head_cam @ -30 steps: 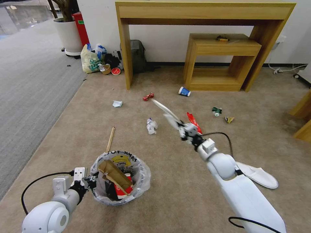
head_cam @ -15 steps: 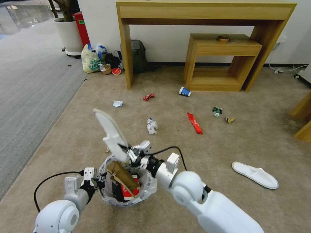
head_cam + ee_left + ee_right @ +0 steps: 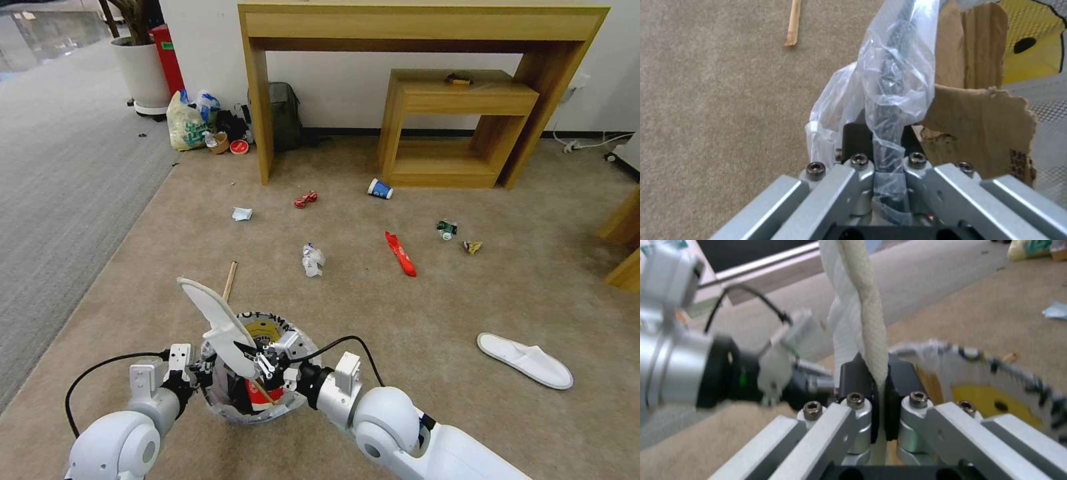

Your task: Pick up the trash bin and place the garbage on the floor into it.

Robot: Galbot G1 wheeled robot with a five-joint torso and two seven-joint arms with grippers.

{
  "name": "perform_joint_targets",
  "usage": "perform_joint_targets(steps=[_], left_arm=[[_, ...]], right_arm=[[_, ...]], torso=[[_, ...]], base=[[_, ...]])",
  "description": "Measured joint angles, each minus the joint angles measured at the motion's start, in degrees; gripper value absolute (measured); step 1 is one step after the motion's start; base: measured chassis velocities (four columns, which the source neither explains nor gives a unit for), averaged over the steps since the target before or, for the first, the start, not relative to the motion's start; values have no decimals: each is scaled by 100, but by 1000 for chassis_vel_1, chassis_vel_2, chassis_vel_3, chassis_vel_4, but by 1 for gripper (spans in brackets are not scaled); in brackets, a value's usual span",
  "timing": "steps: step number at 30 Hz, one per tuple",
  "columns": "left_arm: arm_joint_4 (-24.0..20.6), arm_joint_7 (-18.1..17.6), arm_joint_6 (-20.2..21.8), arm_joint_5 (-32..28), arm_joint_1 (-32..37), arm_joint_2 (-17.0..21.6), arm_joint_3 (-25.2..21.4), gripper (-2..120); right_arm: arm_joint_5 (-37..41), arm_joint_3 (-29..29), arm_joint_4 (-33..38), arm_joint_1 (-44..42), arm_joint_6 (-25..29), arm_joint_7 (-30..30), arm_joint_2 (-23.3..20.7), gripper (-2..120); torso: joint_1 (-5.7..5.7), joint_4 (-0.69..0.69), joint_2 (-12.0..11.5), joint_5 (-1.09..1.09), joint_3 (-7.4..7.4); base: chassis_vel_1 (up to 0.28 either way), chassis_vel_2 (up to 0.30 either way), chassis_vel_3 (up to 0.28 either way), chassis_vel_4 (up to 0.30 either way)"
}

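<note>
The trash bin (image 3: 257, 370) hangs low in front of the robot, left gripper (image 3: 193, 369) with jaws closed on its bagged rim; inside, one cardboard piece (image 3: 982, 110) and one red-white cup (image 3: 257, 393); right gripper (image 3: 265, 363) over the bin, jaws clamped on one white slipper (image 3: 213, 320), not yet released. So it looks partly done; left on the floor (image 3: 400, 320): one slipper (image 3: 525, 361), one wooden stick (image 3: 229, 281), one blue cup (image 3: 380, 189), two red wrappers (image 3: 400, 253), one green bottle (image 3: 446, 229), three crumpled scraps.
</note>
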Motion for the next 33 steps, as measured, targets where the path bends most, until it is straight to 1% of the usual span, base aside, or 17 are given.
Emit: perform_joint_targets(steps=[7,8,9,10,12,13,17,18,20,21,22,23,26,28,29,30,33], left_arm=[[2,-6,0,-6,-10,-6,28,0],[2,-6,0,-6,-10,-5,29,0],[2,-6,0,-7,-10,-4,29,0],[2,-6,0,-7,-10,-4,29,0],[-1,-5,0,-17,-11,4,29,0],[-1,-5,0,-17,-11,4,29,0],[-2,-4,0,-29,-13,20,27,0],[-2,-4,0,-29,-13,20,27,0],[-2,-3,0,-36,-16,22,24,0],[-2,-3,0,-36,-16,22,24,0],[-2,-2,0,-39,-18,22,23,0],[-2,-2,0,-39,-18,22,23,0],[-3,2,0,-51,-28,23,9,0],[-3,2,0,-52,-30,22,4,0],[-3,4,0,-55,-31,19,-9,0],[-3,4,0,-55,-31,19,-9,0],[-2,12,0,-59,-30,-4,-41,0]], right_arm=[[-125,-112,-176,-5,91,-89,-136,3],[-171,-112,-211,-28,94,-92,-122,10],[-191,-112,-224,-36,98,-93,-114,14],[-191,-112,-224,-36,98,-93,-114,14],[-250,-108,-250,-57,118,-95,-86,25],[-250,-108,-250,-57,118,-95,-86,25],[-322,-84,-228,-80,141,-106,-89,43],[-322,-84,-228,-80,141,-106,-89,43],[-351,-40,-182,-124,156,-113,-164,54],[-351,-40,-182,-124,156,-113,-164,54],[-362,-5,-165,-145,162,-116,-194,59],[-362,-5,-165,-145,162,-116,-194,59],[-395,168,-84,-179,194,-118,-275,77],[-397,209,-62,-181,194,-117,-282,79],[-403,350,8,-196,194,-113,-296,86],[-403,350,8,-196,194,-113,-296,86],[-405,806,195,-309,188,-82,-321,99]], torso=[[0,0,0,0,0],[0,0,0,0,0],[0,0,0,0,0],[0,0,0,0,0],[0,0,0,0,0],[0,0,0,0,0],[0,0,0,0,0],[0,0,0,0,0],[0,0,0,0,0],[0,0,0,0,0],[0,0,0,0,0],[0,0,0,0,0],[0,0,0,0,0],[0,0,0,0,0],[0,1,0,0,0],[0,1,0,0,0],[0,1,0,0,0]], base=[[0,0,0,0],[0,0,0,0],[0,0,0,0],[0,0,0,0],[0,0,0,0],[0,0,0,0],[0,0,0,0],[0,0,0,0],[0,0,0,0],[0,0,0,0],[0,0,0,0],[0,0,0,0],[0,0,0,0],[0,0,0,0],[0,0,0,0],[0,0,0,0],[0,0,0,0]])
